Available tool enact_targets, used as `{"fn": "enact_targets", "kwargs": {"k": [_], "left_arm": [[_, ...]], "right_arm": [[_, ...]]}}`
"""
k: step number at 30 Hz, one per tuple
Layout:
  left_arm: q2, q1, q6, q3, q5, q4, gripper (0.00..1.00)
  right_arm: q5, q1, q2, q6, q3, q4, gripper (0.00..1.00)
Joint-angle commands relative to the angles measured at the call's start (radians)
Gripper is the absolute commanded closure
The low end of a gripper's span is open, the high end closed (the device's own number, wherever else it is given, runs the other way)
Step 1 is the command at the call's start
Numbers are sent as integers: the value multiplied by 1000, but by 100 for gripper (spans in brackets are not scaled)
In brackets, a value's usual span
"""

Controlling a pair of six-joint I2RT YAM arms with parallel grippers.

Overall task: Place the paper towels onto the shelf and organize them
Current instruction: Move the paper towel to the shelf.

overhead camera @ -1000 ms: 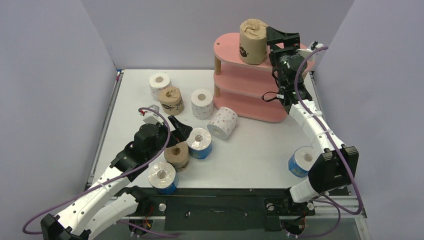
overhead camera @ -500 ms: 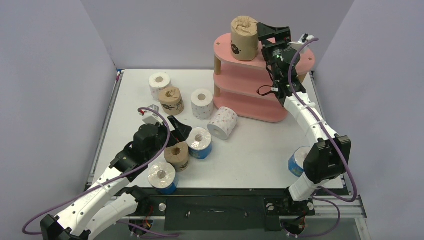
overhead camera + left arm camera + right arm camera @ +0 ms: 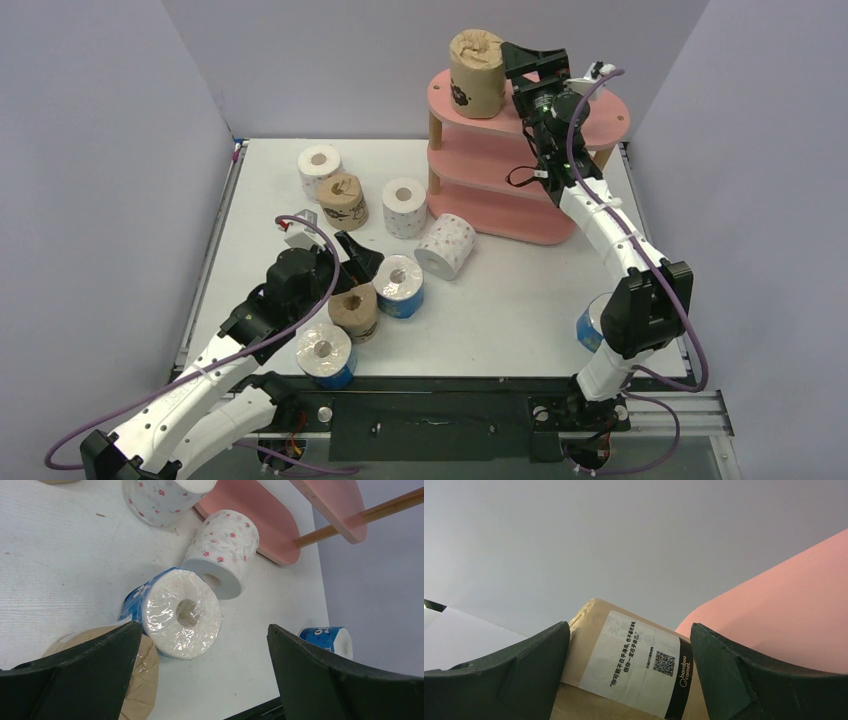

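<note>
A brown paper towel roll (image 3: 476,75) (image 3: 624,670) stands at the left end of the pink shelf's top board (image 3: 612,112), and my right gripper (image 3: 506,64) (image 3: 630,630) is open against it from the right side. Well above the table, my left gripper (image 3: 362,256) (image 3: 205,630) is open and holds nothing. Just past its fingers sits a blue roll (image 3: 400,286) (image 3: 181,614). A brown roll (image 3: 355,311) (image 3: 137,680) stands below its left finger. Another blue roll (image 3: 325,355) is near the front edge.
Two white pink-dotted rolls (image 3: 320,165) (image 3: 404,207) and a brown one (image 3: 343,200) stand at the back left. A third dotted roll (image 3: 446,245) (image 3: 222,552) lies on its side by the shelf's foot. A blue roll (image 3: 598,322) (image 3: 327,637) lies behind my right arm's elbow.
My right gripper has pushed the brown roll leftward along the top board to its left end. The left arm and the rolls on the table have not moved.
</note>
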Motion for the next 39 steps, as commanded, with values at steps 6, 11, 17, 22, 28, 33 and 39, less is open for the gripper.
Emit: {"fn": "enact_targets", "kwargs": {"k": [6, 11, 17, 22, 28, 33, 39], "left_arm": [[-11, 0, 0, 12, -13, 21, 4], [-12, 1, 3, 15, -14, 19, 4], [-13, 1, 8, 23, -17, 12, 4], [-14, 0, 14, 32, -20, 6, 4], [-15, 1, 28, 62, -26, -11, 4], [-19, 2, 49, 102, -47, -46, 4], [-22, 6, 75, 147, -65, -82, 4]], "right_arm": [[-31, 37, 51, -22, 29, -75, 14], [-32, 34, 36, -28, 15, -76, 14], [-32, -7, -50, -29, -37, -78, 13], [-43, -60, -134, -32, -95, -81, 13], [-61, -117, -249, -44, -165, -97, 13], [-35, -101, -431, -153, -247, -185, 12], [69, 24, -696, -293, -412, -363, 12]]}}
